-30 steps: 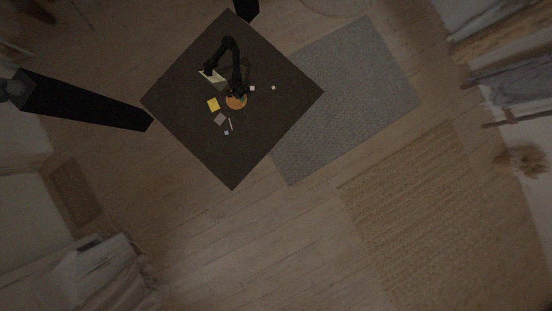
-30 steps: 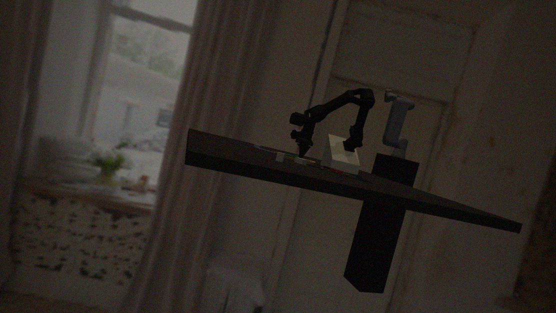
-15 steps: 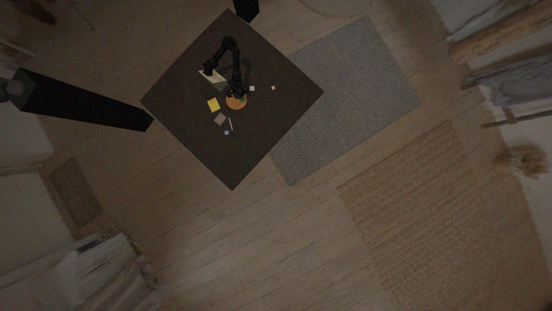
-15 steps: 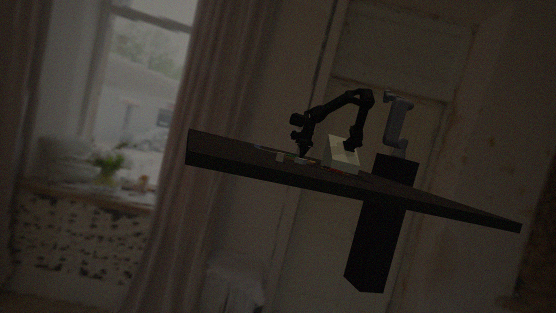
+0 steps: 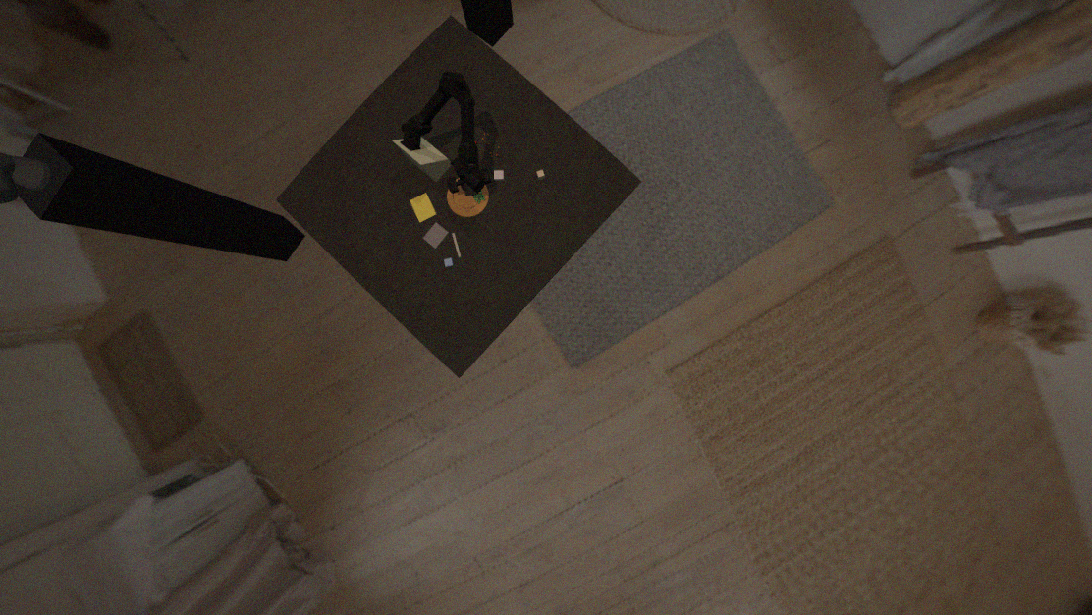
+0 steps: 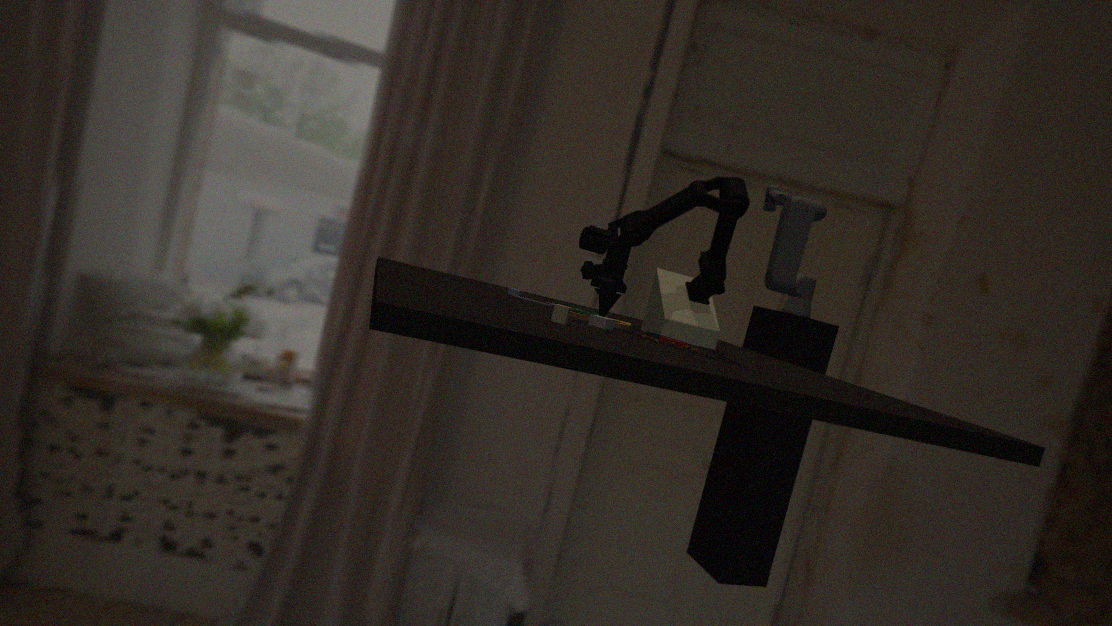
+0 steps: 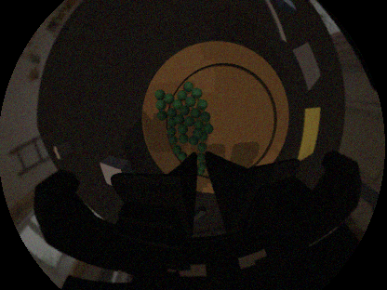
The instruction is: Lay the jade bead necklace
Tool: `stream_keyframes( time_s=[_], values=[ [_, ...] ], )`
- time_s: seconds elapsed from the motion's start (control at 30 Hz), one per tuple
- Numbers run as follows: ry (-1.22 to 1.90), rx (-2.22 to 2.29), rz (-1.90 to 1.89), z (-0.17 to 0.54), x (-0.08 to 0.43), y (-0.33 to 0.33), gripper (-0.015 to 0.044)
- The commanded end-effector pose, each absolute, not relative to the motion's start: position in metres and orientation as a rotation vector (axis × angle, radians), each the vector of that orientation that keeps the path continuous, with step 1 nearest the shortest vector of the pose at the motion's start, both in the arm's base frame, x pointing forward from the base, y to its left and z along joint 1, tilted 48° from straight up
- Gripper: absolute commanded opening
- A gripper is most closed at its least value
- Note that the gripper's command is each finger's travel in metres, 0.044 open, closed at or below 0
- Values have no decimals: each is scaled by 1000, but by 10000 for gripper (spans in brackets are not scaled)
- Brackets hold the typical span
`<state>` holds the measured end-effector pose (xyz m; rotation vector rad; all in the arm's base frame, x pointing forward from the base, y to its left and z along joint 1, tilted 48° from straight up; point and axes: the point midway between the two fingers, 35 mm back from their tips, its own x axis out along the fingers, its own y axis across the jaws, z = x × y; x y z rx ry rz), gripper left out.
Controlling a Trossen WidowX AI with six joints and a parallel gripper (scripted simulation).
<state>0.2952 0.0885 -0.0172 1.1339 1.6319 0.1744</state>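
The jade bead necklace (image 5: 478, 197) (image 7: 191, 112) lies bunched on the left part of the round bead board (image 5: 461, 205) (image 7: 242, 102) in the wrist view, across the groove's left side and partly outside it. A narrow strand trails from the bunch toward the board's near edge. My gripper (image 5: 475, 191) (image 6: 603, 313) (image 7: 200, 155) points down at the near part of the board, its fingertips nearly together and low at the board. It is shut on beads of that strand, which show between the tips. The rest of the groove shows no beads.
A yellow square (image 5: 422, 206) (image 7: 309, 132), a grey-pink square (image 5: 435, 235) (image 7: 307, 65), a thin rod (image 5: 456, 244) and a bluish cube (image 5: 448, 261) lie beyond the board. A white block (image 5: 498, 175) and a small pale cube (image 5: 540, 173) lie beside it. A pale wedge-shaped box (image 6: 688, 311) stands near the arm's base.
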Motion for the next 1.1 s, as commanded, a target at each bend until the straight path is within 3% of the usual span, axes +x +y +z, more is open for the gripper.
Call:
stream_keyframes(
  time_s=[0.0,1.07],
  values=[
    [1631,1134,175,-17,295,88,0],
    [1641,1144,169,-12,255,87,0]
  ],
)
